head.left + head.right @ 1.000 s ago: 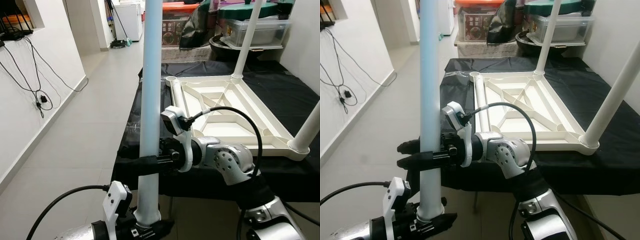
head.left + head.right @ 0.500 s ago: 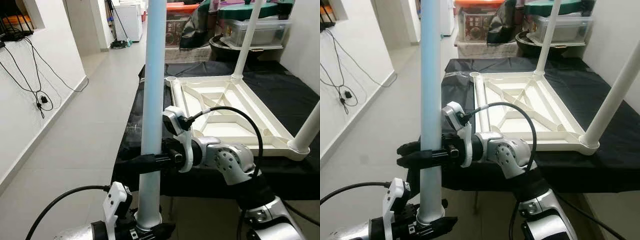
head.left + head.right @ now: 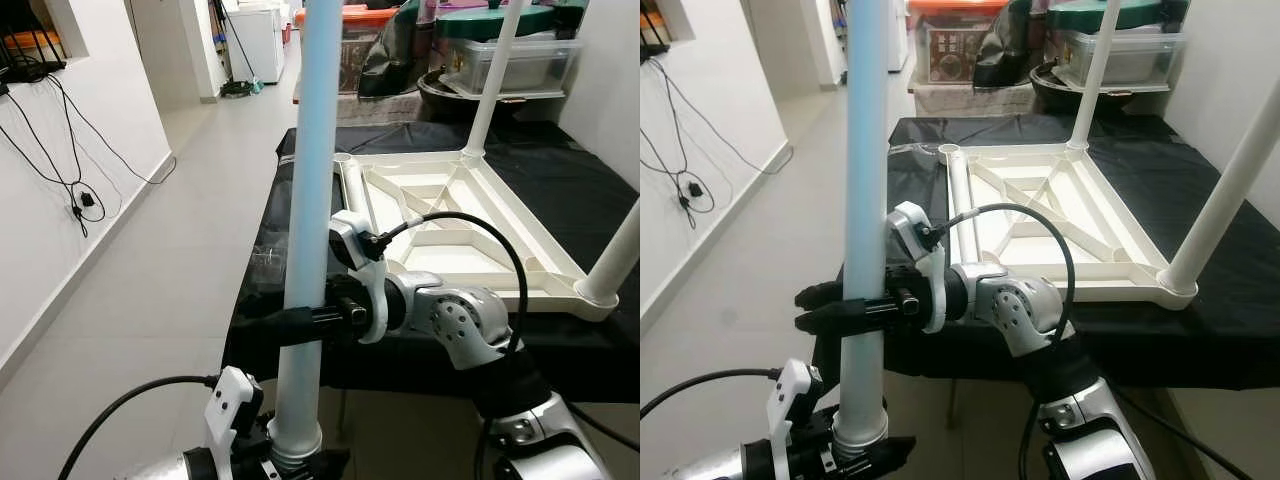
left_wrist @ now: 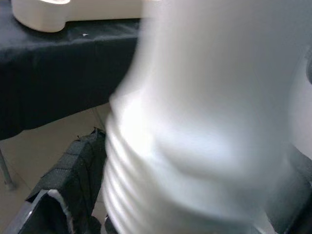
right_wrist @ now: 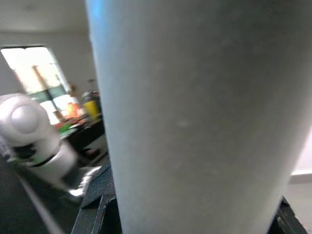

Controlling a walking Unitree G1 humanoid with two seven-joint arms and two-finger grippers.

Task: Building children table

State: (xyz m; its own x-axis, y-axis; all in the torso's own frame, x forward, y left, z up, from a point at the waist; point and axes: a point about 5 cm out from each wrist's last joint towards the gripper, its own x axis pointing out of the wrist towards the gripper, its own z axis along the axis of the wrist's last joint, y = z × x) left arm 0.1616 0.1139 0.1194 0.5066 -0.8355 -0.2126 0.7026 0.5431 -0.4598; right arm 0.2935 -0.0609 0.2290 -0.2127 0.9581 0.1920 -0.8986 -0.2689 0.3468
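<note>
right hand [image 3: 840, 308] reaches across, bent at the elbow, clamped round the upright table leg [image 3: 312, 200], left hand [image 3: 290, 462] open around its ribbed foot below.

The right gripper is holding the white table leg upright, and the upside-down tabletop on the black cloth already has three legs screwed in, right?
Not three: the left eye view shows two legs standing on the tabletop. Only the right gripper holds the loose table leg upright.

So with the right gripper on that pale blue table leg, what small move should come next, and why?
Probably carry the pale blue tubular leg toward the open corner socket of the upturned white plastic tabletop. The right gripper clamps it mid-shaft, the left gripper is open around its threaded end, and that socket has no leg.
</note>
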